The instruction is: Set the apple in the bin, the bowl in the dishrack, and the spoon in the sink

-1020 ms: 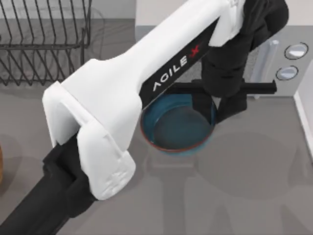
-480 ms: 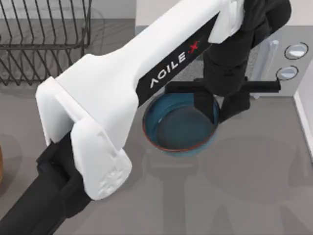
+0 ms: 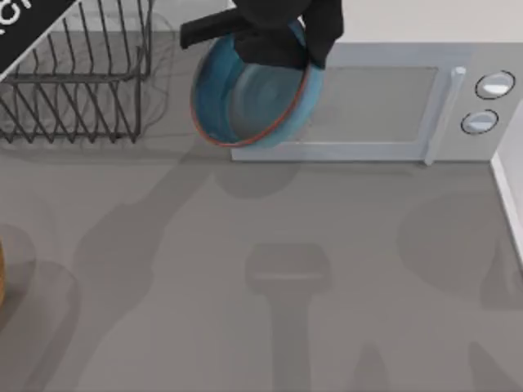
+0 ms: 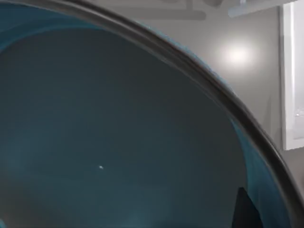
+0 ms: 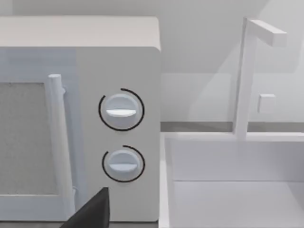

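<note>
left gripper clamps rim of round glossy teal bowl, tilted beside black wire dishrack.

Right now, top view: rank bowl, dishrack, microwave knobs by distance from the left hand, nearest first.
1. Bowl: held in the left hand, tilted, at top centre in front of the microwave.
2. Dishrack: top left corner of the table.
3. Microwave knobs: far right, stacked one over the other.
</note>
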Controlling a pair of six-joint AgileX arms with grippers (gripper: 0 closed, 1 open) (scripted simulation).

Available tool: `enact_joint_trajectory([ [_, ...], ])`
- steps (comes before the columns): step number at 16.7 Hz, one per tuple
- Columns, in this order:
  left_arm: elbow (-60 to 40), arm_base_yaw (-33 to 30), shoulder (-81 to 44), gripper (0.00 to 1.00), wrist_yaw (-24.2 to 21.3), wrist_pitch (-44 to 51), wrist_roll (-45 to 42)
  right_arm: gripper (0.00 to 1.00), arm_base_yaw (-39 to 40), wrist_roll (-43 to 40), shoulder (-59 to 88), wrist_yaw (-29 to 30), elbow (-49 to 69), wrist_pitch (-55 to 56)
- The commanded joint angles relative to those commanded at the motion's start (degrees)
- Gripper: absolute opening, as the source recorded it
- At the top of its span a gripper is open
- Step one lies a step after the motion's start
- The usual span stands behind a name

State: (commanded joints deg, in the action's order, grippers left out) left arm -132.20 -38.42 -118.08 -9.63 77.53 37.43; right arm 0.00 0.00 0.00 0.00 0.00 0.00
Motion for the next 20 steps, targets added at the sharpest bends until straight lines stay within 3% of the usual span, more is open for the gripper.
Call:
enact_joint_trajectory([
  [12,55.5,40.08,57.62,0.0,-2.84,-54.49,-30.0,1.0,0.0,0.0,0.0,0.0,0.0,0.0],
  [16,66.42,47.43,65.81,0.0,-2.38,-63.16,-36.8,1.0,0.0,0.0,0.0,0.0,0.0,0.0],
  [20,68.4,48.8,67.07,0.0,-2.23,-64.61,-38.15,1.0,0.0,0.0,0.0,0.0,0.0,0.0],
])
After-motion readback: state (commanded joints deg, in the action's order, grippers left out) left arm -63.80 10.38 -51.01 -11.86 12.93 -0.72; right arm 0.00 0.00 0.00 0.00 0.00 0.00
